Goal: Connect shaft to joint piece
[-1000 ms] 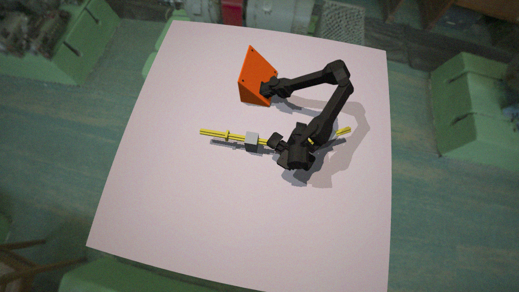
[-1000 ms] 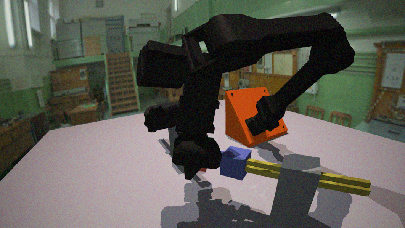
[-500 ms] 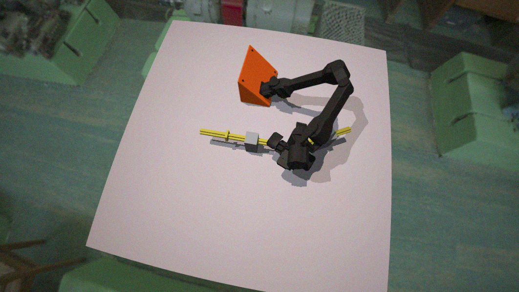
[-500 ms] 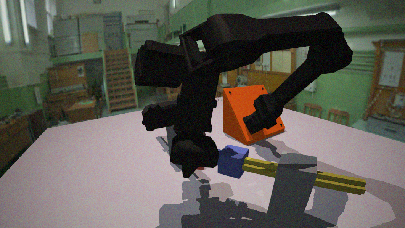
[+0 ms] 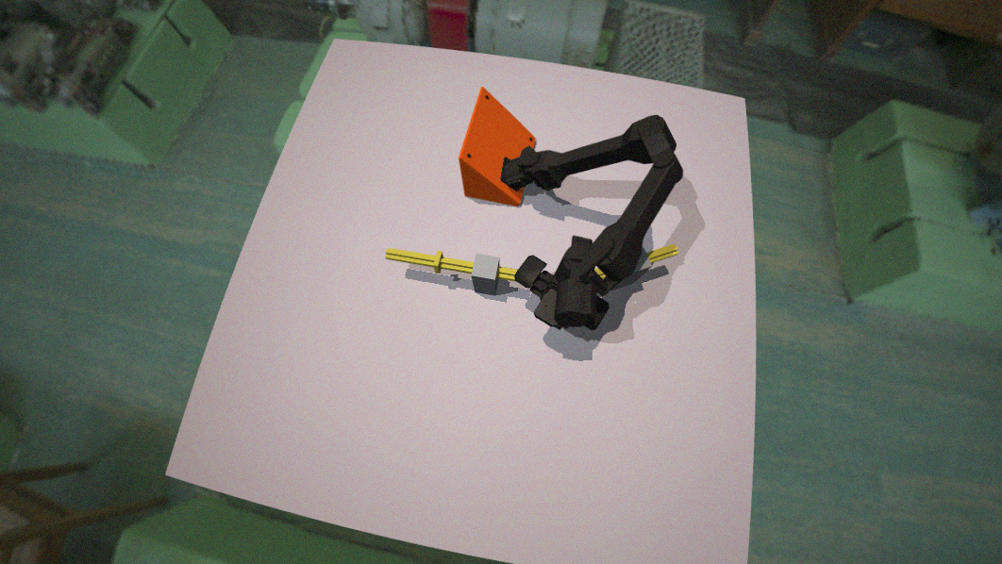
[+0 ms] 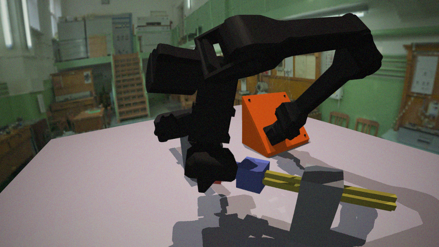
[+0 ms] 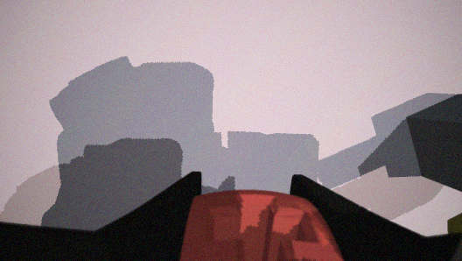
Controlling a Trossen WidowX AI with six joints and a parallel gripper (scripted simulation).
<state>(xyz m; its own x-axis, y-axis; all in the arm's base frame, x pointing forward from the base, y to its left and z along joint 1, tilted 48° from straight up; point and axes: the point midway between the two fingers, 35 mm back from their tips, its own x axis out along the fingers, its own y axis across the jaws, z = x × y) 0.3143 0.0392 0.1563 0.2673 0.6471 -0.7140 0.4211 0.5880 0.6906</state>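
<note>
My gripper is shut on the red joint piece, which sits between both fingers in the wrist view. The blue hinge block is beside the gripper, on the end of the fixed yellow shaft. That shaft passes through a grey block. The second yellow shaft, with a collar, runs through the other grey block towards the gripper. The arm hides its near end, and the joint's opening is hidden.
The orange wedge mount carries the arm base behind the shafts. The arm arches over the fixed shaft. A dark block stands at the right of the wrist view. Everything stands on the pale table.
</note>
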